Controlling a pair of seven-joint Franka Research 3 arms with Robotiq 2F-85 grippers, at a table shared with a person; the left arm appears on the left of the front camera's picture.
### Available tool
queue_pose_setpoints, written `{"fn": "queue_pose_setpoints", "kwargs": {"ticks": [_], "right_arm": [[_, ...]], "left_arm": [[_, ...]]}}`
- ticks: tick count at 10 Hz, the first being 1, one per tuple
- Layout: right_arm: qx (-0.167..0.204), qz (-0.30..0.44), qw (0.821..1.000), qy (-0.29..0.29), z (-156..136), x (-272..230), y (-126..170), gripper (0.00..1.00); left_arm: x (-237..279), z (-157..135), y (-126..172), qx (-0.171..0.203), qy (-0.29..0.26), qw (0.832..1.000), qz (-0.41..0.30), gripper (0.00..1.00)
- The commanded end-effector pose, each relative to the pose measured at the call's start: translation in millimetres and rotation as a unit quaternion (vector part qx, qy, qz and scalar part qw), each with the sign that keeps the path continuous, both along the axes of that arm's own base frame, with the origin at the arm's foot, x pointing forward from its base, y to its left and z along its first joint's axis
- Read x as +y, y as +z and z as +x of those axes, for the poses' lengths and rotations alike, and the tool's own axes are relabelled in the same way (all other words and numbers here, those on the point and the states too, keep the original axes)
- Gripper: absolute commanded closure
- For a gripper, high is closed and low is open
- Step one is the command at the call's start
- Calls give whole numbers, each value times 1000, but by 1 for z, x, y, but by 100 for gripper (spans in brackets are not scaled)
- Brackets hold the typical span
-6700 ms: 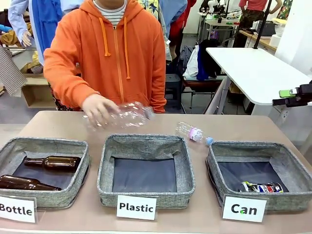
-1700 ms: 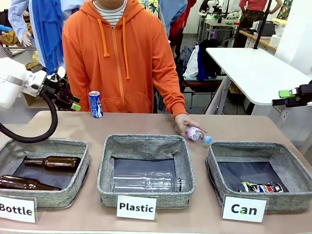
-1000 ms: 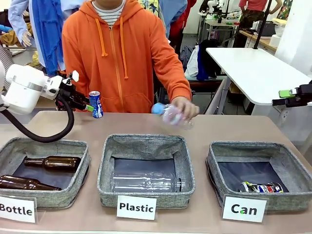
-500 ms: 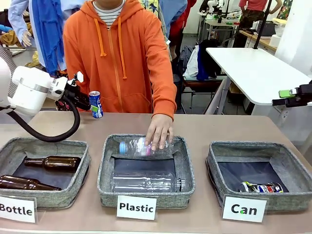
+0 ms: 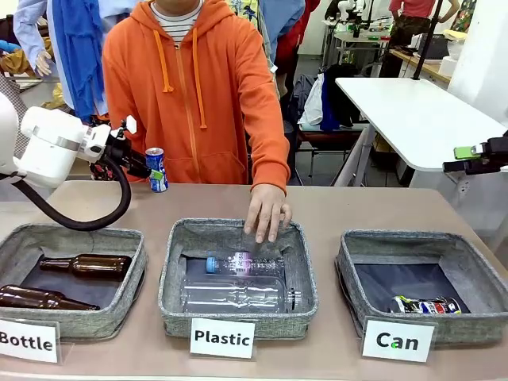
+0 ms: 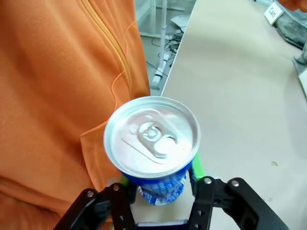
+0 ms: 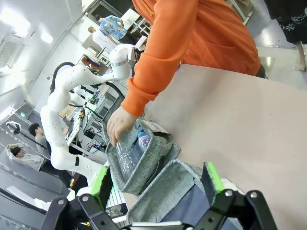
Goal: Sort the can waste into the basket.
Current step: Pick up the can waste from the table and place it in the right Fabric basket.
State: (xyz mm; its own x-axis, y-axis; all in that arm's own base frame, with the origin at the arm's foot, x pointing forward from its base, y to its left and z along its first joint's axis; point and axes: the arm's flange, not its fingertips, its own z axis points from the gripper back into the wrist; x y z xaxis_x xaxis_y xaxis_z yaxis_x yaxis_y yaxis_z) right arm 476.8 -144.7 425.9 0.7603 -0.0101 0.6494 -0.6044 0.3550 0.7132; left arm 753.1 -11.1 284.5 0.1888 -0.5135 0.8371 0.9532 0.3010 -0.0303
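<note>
Looking at your front view first: the left gripper (image 5: 151,168) sits at the left of the frame, up near the table's far edge, with its fingers clamped on the blue can (image 5: 156,169), which stands upright. Middle of the frame, the person's hand (image 5: 267,213) hangs over the far rim of the "Plastic" basket (image 5: 237,278), and two clear plastic bottles (image 5: 238,283) lie inside it. Lower left, the "Bottle" basket (image 5: 70,279) has two brown glass bottles (image 5: 67,279) lying in it. Lower right is the basket marked "Can" (image 5: 425,286), with the crushed can (image 5: 427,305) lying on its dark bottom near the front wall. At the right edge of the frame you can see the right gripper (image 5: 475,156) well above the table (image 5: 349,214).

Your left wrist view looks down on the blue can's (image 6: 152,143) silver top, dead centre. The green pads (image 6: 196,165) press on its sides low in the frame, so the left gripper (image 6: 158,184) is gripping it. An orange sweater fills the left side, bare table (image 6: 240,105) the right.

Your right wrist view: the right gripper's (image 7: 156,179) fingers stand wide apart at the bottom with nothing between them. The "Can" basket (image 7: 168,191) shows between them, farther off, and the person's hand (image 7: 120,125) is above the "Plastic" basket (image 7: 139,153) at centre left.
</note>
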Motion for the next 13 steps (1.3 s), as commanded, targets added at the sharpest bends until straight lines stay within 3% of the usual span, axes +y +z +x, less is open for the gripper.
{"fn": "queue_pose_setpoints", "kwargs": {"ticks": [1, 3, 6, 7, 9, 12, 13], "right_arm": [[-10, -12, 1000, 0, -5, 1, -1, 0], [-10, -12, 1000, 0, -5, 1, -1, 0], [-10, -12, 1000, 0, -5, 1, -1, 0], [-10, -12, 1000, 0, -5, 1, -1, 0], [-10, -12, 1000, 0, -5, 1, -1, 0], [-10, -12, 1000, 0, -5, 1, -1, 0], [-10, -12, 1000, 0, -5, 1, -1, 0]], "left_arm": [[-2, 5, -2, -5, -20, 1000, -12, 83], [-1, 3, 0, 2, -40, 999, -20, 100], [7, -21, 15, 9, -65, 997, -27, 100], [17, -43, 30, 17, -75, 997, -26, 100], [47, -102, 71, -3, -98, 995, -18, 100], [91, -202, 132, -25, -178, 984, 16, 100], [107, -239, 158, -15, -175, 984, 34, 85]]}}
